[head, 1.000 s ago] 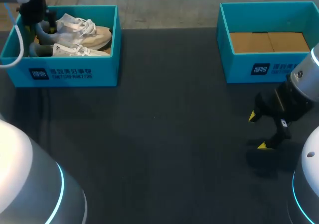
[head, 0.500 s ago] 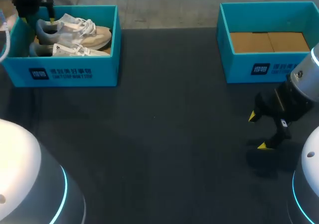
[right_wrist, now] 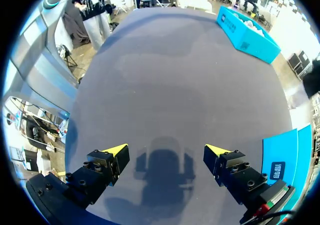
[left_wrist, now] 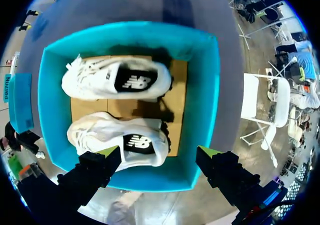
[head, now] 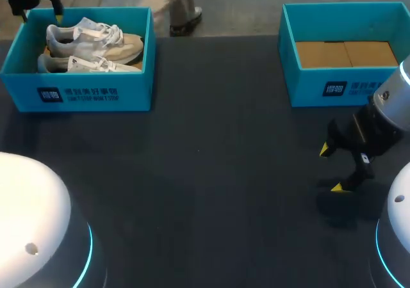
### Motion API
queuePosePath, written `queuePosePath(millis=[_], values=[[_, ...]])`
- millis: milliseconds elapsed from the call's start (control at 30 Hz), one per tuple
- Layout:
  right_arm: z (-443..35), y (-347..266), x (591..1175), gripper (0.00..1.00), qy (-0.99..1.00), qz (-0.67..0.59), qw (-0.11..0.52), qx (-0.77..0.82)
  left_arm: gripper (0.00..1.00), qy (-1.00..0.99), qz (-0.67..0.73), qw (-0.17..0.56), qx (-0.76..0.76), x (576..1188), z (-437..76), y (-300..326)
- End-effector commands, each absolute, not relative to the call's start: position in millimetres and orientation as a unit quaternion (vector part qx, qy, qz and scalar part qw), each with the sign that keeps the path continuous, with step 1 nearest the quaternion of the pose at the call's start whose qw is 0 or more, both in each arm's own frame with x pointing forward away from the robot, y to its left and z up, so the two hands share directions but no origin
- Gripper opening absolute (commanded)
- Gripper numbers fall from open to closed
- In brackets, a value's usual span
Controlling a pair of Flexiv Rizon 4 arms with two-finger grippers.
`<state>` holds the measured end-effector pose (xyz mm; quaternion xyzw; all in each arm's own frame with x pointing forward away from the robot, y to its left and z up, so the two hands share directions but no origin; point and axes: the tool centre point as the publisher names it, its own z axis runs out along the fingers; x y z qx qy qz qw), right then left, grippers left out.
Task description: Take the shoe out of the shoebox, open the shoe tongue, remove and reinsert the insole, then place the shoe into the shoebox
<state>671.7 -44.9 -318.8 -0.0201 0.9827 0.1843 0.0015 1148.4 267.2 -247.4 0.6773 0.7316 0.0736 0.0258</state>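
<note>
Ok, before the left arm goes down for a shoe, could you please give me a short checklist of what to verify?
1. Left gripper open and holding nothing: ok, its fingers stand wide apart.
2. Left gripper over the left shoebox: ok, the box's inside lies straight ahead of the fingers.
3. Shoes reachable: ok, the nearer shoe and the farther shoe lie side by side, openings up, nothing on top of them.
4. Height of the fingers above the nearer shoe: cannot tell.
5. Right gripper out of the way: ok, it is open over the bare table, far from the left shoebox.
6. Right box free: ok, only its cardboard floor shows.
</note>
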Motion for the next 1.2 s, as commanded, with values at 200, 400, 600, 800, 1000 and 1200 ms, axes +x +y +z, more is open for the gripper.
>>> queuePosePath(millis=[200,400,600,800,1000,1200], values=[[-319.4,-44.2,671.0,1.0,0.983,0.183,0.002,-0.02,1.0,0.726,0.077,0.035,0.682,1086.6,-220.3,270.0],[-319.4,-44.2,671.0,1.0,0.983,0.183,0.002,-0.02,1.0,0.72,0.06,0.029,0.691,1063.4,-224.1,273.6],[-319.4,-44.2,671.0,1.0,0.983,0.183,0.002,-0.02,1.0,0.717,0.05,0.015,0.695,1045.4,-238.8,277.0],[-319.4,-44.2,671.0,1.0,0.983,0.183,0.002,-0.02,1.0,0.709,0.037,0.01,0.705,1038.9,-255.4,275.5],[-319.4,-44.2,671.0,1.0,0.983,0.183,0.002,-0.02,1.0,0.702,0.039,0.001,0.711,1037.5,-274.1,275.7],[-319.4,-44.2,671.0,1.0,0.983,0.183,0.002,-0.02,1.0,0.702,0.038,-0.005,0.711,1045.6,-289.4,282.9]])
